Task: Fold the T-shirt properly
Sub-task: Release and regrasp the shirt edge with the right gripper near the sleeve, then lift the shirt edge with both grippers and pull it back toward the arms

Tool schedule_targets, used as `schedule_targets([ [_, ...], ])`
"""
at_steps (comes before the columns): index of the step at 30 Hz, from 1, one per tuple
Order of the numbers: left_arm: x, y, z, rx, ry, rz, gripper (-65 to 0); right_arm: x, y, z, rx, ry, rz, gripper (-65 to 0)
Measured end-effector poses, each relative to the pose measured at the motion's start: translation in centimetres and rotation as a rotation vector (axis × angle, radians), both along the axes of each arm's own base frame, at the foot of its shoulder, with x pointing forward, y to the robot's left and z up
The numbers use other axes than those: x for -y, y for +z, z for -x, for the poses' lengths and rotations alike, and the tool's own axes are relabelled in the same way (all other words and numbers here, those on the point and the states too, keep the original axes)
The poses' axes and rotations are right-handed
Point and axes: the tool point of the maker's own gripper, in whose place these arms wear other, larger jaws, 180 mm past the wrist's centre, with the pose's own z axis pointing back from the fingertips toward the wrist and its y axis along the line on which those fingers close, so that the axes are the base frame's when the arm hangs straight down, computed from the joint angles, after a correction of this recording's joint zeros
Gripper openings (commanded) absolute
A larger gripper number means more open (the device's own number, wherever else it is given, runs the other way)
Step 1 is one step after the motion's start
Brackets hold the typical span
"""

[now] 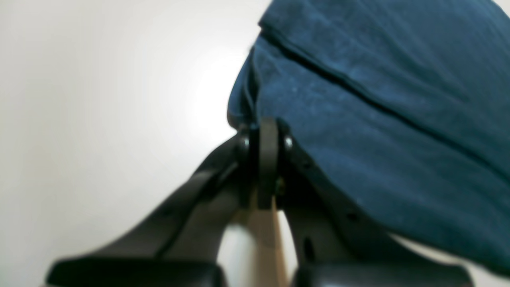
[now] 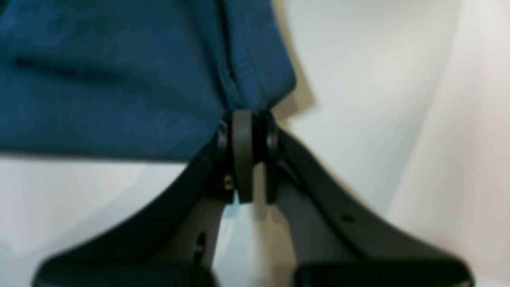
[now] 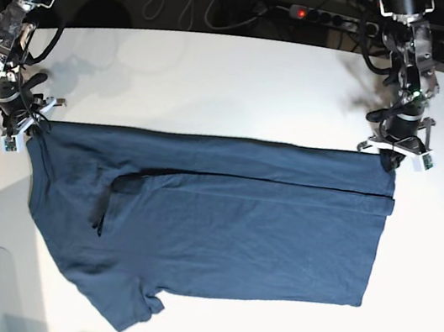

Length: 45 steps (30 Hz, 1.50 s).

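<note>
Folding looks barely begun: the dark navy cotton T-shirt (image 3: 220, 225) lies spread on the white counter (image 3: 221, 72), one long edge doubled over. We pinch its far corners with our left gripper (image 1: 267, 133) and right gripper (image 2: 247, 131), both clamped on cloth; sleeves and halving remain.

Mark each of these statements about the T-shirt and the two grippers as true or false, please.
1. Both grippers are shut on the T-shirt. True: the left gripper and the right gripper each pinch cloth between closed jaws.
2. The T-shirt is red. False: it is dark navy blue.
3. The T-shirt lies on a white table. True.
4. A second garment lies beside it. False: only one garment is visible.
5. In the base view, the upper strip of the shirt is folded over the rest. True: a folded edge runs across it.
</note>
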Motion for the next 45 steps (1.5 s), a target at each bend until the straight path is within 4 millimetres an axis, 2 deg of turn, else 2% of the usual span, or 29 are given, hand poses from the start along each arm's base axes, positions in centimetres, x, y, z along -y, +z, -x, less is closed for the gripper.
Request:
schedule_targets([
  [3,0.3,1.3,0.1,0.011,-0.011,-0.015,-65.0,0.0,0.9,0.7,-0.034,0.022,0.054,-64.8],
  [8,0.6,5.6,-1.7,0.120,-0.041,-0.068,-65.0,-0.6,5.7,-1.8,0.074,0.060,0.105,-64.8],
  [11,0.4,7.7,-2.8,0.166,-0.071,-0.101,-65.0,0.0,7.0,-2.6,0.054,0.056,0.153,-64.8],
  [16,-0.2,10.5,-5.5,0.195,-0.089,-0.127,-65.0,0.5,11.3,-6.3,0.131,0.042,0.171,-64.8],
  [18,-0.5,11.6,-6.3,0.207,-0.090,-0.106,-65.0,0.8,12.1,-6.6,0.136,0.036,0.188,-64.8],
  [20,-1.7,12.6,-6.2,0.212,-0.055,-0.107,-65.0,0.7,11.9,-6.1,0.114,0.041,0.196,-64.8],
  [23,-2.3,11.9,-5.4,0.185,-0.019,-0.094,-65.0,0.1,11.5,-5.5,0.109,0.070,0.198,-64.8],
  [25,-1.8,10.8,-4.7,0.156,-0.017,-0.071,-65.0,-0.1,11.2,-5.0,0.097,0.073,0.206,-64.8],
  [27,-1.7,10.1,-4.4,0.137,-0.018,-0.064,-65.0,-0.5,11.7,-5.1,0.119,0.071,0.200,-64.8],
  [32,-1.7,10.0,-4.2,0.137,-0.020,-0.069,-65.0,-1.6,14.0,-6.0,0.203,0.088,0.205,-64.8],
  [34,-1.9,10.0,-3.9,0.133,-0.018,-0.073,-65.0,-1.8,13.6,-5.9,0.189,0.091,0.200,-64.8],
  [36,-2.1,9.7,-3.4,0.124,-0.013,-0.077,-65.0,-1.9,12.2,-5.6,0.158,0.085,0.175,-64.8],
  [38,-2.1,9.5,-3.2,0.115,-0.013,-0.076,-65.0,-2.1,11.9,-5.5,0.161,0.089,0.168,-64.8],
  [40,-2.0,9.7,-3.3,0.119,-0.015,-0.076,-65.0,-2.2,12.9,-6.2,0.201,0.091,0.163,-64.8],
  [43,-1.9,11.0,-3.7,0.152,-0.022,-0.093,-65.0,-2.2,14.9,-7.5,0.264,0.088,0.164,-64.8],
  [45,-1.9,11.5,-3.8,0.166,-0.024,-0.103,-65.0,-1.9,14.6,-7.1,0.262,0.080,0.161,-64.8],
])
